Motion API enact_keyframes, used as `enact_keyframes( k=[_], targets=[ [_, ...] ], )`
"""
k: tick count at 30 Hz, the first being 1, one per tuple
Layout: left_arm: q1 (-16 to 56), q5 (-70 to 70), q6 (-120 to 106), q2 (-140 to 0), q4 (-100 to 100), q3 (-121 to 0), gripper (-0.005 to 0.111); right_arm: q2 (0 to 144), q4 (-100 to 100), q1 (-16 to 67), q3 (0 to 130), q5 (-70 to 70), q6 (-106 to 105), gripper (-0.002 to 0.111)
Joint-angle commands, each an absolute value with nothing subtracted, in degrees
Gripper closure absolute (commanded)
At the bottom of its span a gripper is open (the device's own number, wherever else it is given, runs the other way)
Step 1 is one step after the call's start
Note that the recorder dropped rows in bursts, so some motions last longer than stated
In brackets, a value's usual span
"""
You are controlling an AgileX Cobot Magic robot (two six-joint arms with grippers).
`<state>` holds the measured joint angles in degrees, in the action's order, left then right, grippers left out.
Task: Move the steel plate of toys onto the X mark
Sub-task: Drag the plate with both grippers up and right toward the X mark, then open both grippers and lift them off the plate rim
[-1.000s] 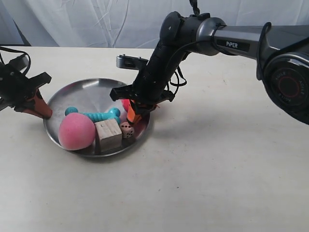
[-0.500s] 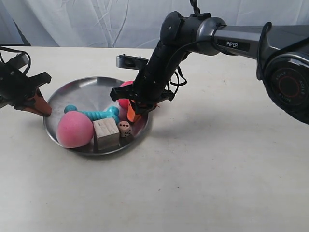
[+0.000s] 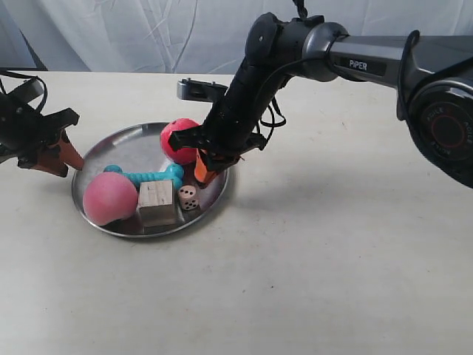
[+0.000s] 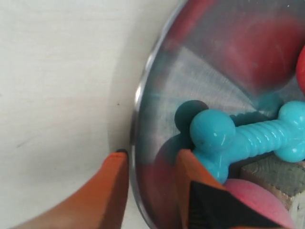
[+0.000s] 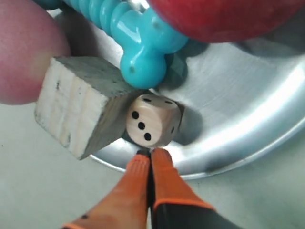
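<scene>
The steel plate [image 3: 133, 144] lies on the table holding the red apple [image 3: 179, 139], pink peach [image 3: 109, 198], turquoise bone [image 3: 144, 176], wooden cube [image 3: 157, 203] and die [image 3: 188, 197]. My left gripper [image 4: 151, 155] is open and straddles the plate's rim [image 4: 138, 95], one finger outside it and one inside next to the bone [image 4: 238, 138]. My right gripper [image 5: 150, 152] is shut with nothing between its fingers. Its tips reach over the opposite rim [image 5: 238, 162] right next to the die [image 5: 151, 120] and cube [image 5: 76, 105]. The X mark is out of view.
A white cloth [image 3: 148, 33] hangs behind the pale table [image 3: 332, 281]. The right arm [image 3: 369, 63] reaches in over the table from the exterior view's right. The left gripper [image 3: 65, 159] sits at that view's left edge.
The plate has slid a little toward the exterior view's right. The apple has rolled out from behind the right arm, and the peach and cube have shifted left in the plate.
</scene>
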<state>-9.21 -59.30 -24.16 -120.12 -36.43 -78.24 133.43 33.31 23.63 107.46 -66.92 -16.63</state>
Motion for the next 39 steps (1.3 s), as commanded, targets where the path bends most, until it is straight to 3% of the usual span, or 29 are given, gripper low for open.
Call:
enact_keyframes(
  k=[1,8,14,25,39],
  targets=[
    [-8.99,-59.68,-24.31,-119.67,-36.22,-78.74,0.073,130.53,30.07,23.31,107.71,-66.87,-16.91,0.109],
    [-10.68,-61.30,-23.81,-118.03,-36.24,-78.74,0.074,127.13,23.76,23.31,107.71,-68.43,-13.70,0.109],
    [-14.59,-62.85,-24.70,-112.51,-39.32,-78.74,0.107,122.71,18.14,23.31,107.23,-68.52,-10.58,0.109],
    [-15.90,-60.49,-28.68,-94.47,-43.69,-78.74,0.107,106.85,11.38,23.41,93.50,-59.83,-6.20,0.109],
    [-15.80,-55.27,-36.66,-70.72,-50.76,-71.82,0.107,68.65,12.45,23.41,60.73,-39.46,-2.98,0.109]
  ],
)
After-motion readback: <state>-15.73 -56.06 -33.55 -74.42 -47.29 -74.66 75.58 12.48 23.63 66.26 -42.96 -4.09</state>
